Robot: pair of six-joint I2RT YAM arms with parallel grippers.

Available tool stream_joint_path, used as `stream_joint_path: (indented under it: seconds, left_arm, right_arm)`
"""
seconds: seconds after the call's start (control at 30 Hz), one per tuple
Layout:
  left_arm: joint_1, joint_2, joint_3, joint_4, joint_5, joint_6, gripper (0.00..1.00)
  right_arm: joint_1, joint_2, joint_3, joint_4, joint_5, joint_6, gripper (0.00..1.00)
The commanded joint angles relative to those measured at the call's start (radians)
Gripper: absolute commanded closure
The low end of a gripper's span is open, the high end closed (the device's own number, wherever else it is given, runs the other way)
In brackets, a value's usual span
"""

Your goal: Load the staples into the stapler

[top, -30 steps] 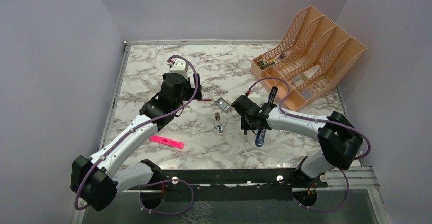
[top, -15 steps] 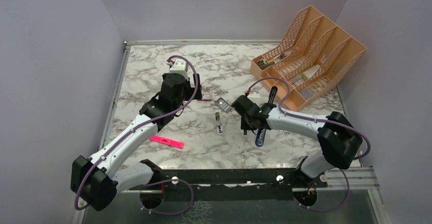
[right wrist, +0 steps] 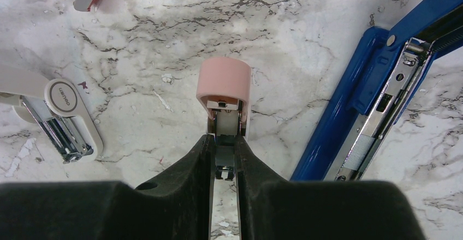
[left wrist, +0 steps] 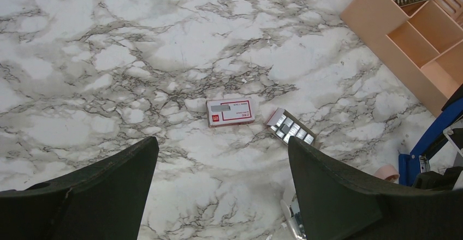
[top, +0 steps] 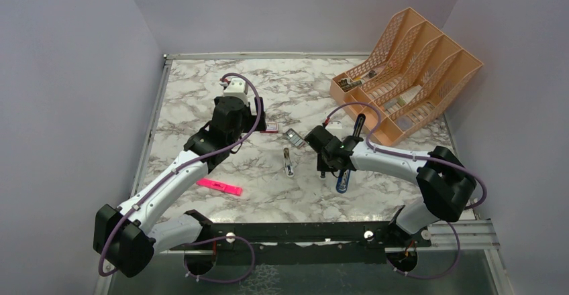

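Staples (left wrist: 291, 127) sit ahead of spread left jaws, so best descend straight and pinch one strip; right jaws pinch pink stapler (right wrist: 224, 82)

**Top camera:** fixed above and behind the arm bases, facing down and forward, far enough back to cover the whole table (top: 295, 198).

**Left wrist camera:** raised well above the marble, looking down between the spread fingers of the left gripper (left wrist: 221, 139).

**Right wrist camera:** close to the surface, looking along the closed right gripper (right wrist: 223, 141) at the pink stapler (right wrist: 224, 82).

**Shared area:** all three views include the blue stapler (top: 343, 181).
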Motion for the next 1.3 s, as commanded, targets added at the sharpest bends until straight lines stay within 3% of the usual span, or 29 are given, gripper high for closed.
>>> stream_joint_path:
  seconds: [0.0, 0.37, 0.7, 1.27]
  left_arm:
    - [0.003, 0.002, -0.007, 0.008, 0.004, 0.000, 0.11]
    - [0.003, 0.001, -0.007, 0.008, 0.004, 0.000, 0.11]
    - [0.003, 0.002, -0.007, 0.008, 0.000, 0.001, 0.11]
    - [0.004, 0.005, -0.005, 0.008, -0.001, 0.001, 0.11]
  right_arm:
    - [-0.002, 0.007, -0.015, 0.014, -0.013, 0.022, 0.78]
    - [-0.001, -0.019, -0.042, 0.023, -0.061, 0.025, 0.76]
    - [-0.003, -0.087, 0.023, -0.013, -0.010, -0.001, 0.61]
    - [-0.002, -0.030, 0.011, 0.078, -0.034, -0.065, 0.59]
